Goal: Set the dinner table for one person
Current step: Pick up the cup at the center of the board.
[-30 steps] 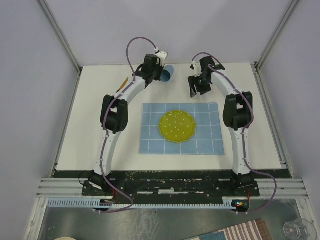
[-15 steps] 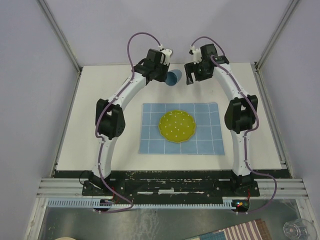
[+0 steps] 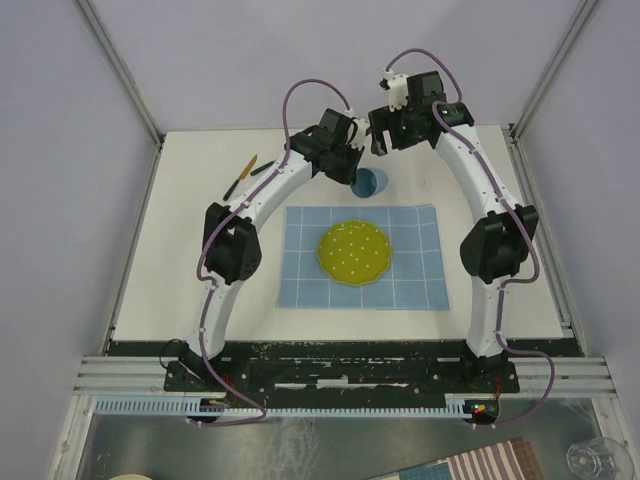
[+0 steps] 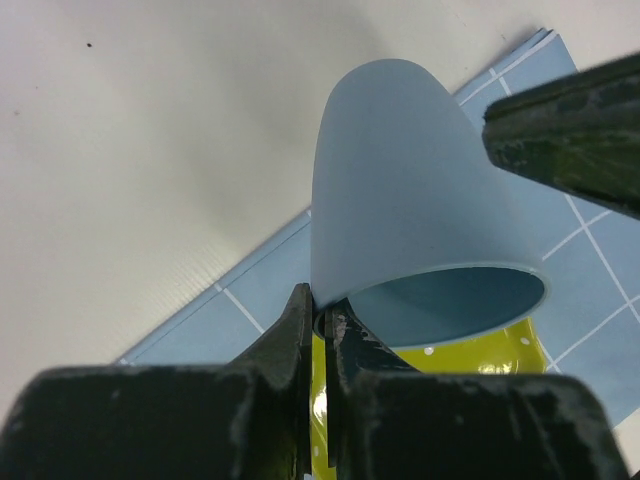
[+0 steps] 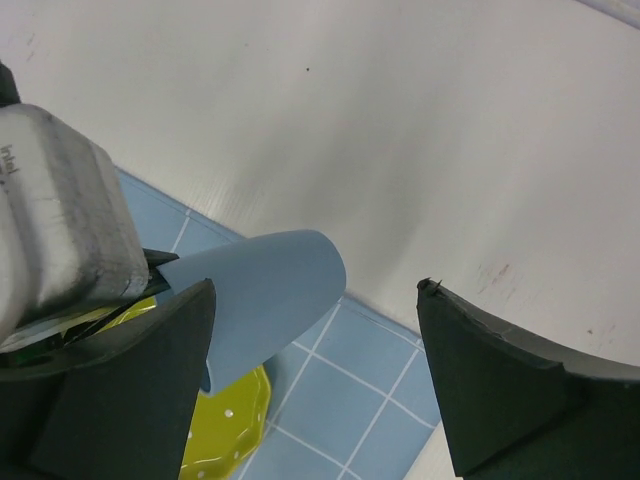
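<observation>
The dinner table (image 3: 190, 260) lies flat beneath both arms, its white top filling the middle of the top view from the rail at 6 o'clock to the back wall at 12. The left gripper (image 3: 357, 168) hangs over the table's far centre, its fingers pressed together on the rim wall of a pale blue cup (image 3: 370, 184). The wrist view shows the left gripper (image 4: 318, 322) nipping that thin wall from inside and outside, with the cup (image 4: 400, 180) tilted and its mouth turned toward the camera. The right gripper (image 3: 384, 136) sits at 1 o'clock from the cup, apart from it, with its fingers spread wide. In its own view the right gripper (image 5: 315, 292) frames the cup (image 5: 270, 290) between its dark pads without touching it. Bare white table (image 5: 420, 130) fills the far half of that view. Below the cup a light-blue grid cloth (image 3: 300, 280) lies on the table, carrying a yellow-green dotted plate (image 3: 354, 251) at its centre. Whether the cup's base touches the table cannot be told. A dark blurred shape (image 4: 570, 130) cuts in at 2 o'clock in the left wrist view, probably a finger of the right gripper. At 10 o'clock on the table lie slim green and orange items (image 3: 245, 172), too small to name. A grey camera housing (image 5: 50, 220) bears small lettering reading "intel".
</observation>
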Tool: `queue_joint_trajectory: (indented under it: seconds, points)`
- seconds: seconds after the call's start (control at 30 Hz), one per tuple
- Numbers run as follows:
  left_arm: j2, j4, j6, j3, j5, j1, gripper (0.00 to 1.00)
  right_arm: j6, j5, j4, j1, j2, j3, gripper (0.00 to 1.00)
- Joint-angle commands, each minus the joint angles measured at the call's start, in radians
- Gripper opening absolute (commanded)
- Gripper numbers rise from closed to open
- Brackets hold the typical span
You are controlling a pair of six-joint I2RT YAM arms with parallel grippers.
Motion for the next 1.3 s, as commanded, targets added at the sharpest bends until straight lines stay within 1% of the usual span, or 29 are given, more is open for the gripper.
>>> queue_joint_trajectory:
  seconds: [0.0, 0.13, 0.2, 0.27, 0.43, 0.6, 0.87, 1.03, 1.07, 1.1, 1.13, 1.17, 1.27]
  points:
    - [-0.017, 0.004, -0.036, 0.031, 0.023, 0.001, 0.03, 0.02, -0.038, 0.021, 0.007, -0.087, -0.057, 0.88]
    - [-0.011, 0.006, -0.004, 0.042, -0.018, 0.002, 0.03, 0.009, -0.056, 0.008, 0.007, -0.151, -0.148, 0.87]
    - [-0.011, 0.006, 0.001, 0.043, -0.024, 0.001, 0.03, -0.004, -0.058, -0.042, 0.007, -0.166, -0.154, 0.86]
    - [-0.008, 0.006, -0.005, 0.043, -0.019, 0.001, 0.03, -0.009, -0.072, -0.07, 0.007, -0.184, -0.17, 0.83]
    - [-0.002, 0.012, -0.018, 0.04, -0.018, 0.001, 0.03, 0.01, -0.095, -0.034, 0.01, -0.225, -0.245, 0.82]
    - [0.006, 0.018, -0.035, 0.069, -0.019, -0.001, 0.03, 0.018, -0.105, -0.031, 0.022, -0.196, -0.246, 0.82]
    - [0.0, 0.026, -0.04, 0.071, -0.003, -0.001, 0.03, 0.022, -0.116, -0.02, 0.053, -0.11, -0.231, 0.81]
    - [-0.007, 0.03, -0.053, 0.073, 0.019, -0.001, 0.03, 0.017, -0.1, -0.019, 0.066, -0.049, -0.192, 0.74]
    - [-0.008, 0.03, -0.053, 0.073, 0.017, -0.001, 0.03, 0.015, -0.095, -0.022, 0.066, -0.038, -0.182, 0.71]
    - [-0.018, 0.029, -0.051, 0.069, 0.017, -0.001, 0.03, 0.002, -0.072, -0.026, 0.066, -0.022, -0.166, 0.31]
    - [-0.02, 0.028, -0.05, 0.068, 0.019, -0.001, 0.03, 0.004, -0.052, -0.021, 0.066, -0.023, -0.167, 0.09]
    - [-0.022, 0.027, -0.05, 0.068, 0.019, -0.001, 0.03, 0.006, -0.035, -0.017, 0.066, -0.024, -0.169, 0.03]
    - [-0.03, 0.026, -0.049, 0.063, 0.017, -0.001, 0.03, -0.006, 0.016, -0.002, 0.067, -0.043, -0.189, 0.02]
